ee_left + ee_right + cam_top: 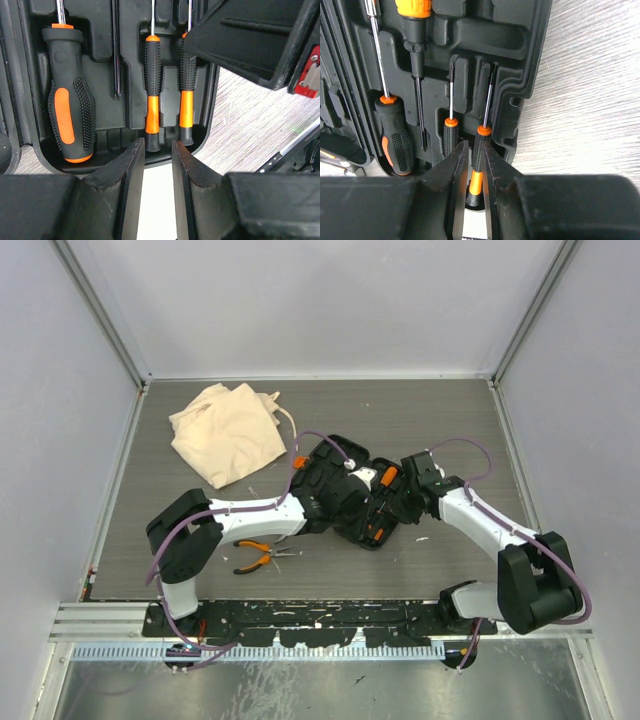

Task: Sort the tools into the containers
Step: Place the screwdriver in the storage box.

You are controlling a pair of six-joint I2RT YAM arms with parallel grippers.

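The black tool case lies open at mid-table with both grippers over it. Its slots hold a thick orange-and-black screwdriver and two thin screwdrivers. My right gripper is closing on the handle of the rightmost thin screwdriver, which lies in its slot beside its twin. My left gripper stands open at the case's near edge, just short of a thin screwdriver's butt, with nothing between its fingers. Orange-handled pliers lie on the table by the left arm. The beige bag sits at the back left.
Grey walls with metal rails enclose the table on three sides. The right gripper's black body hangs over the case's right end in the left wrist view. Bare wood-grain table shows right of the case.
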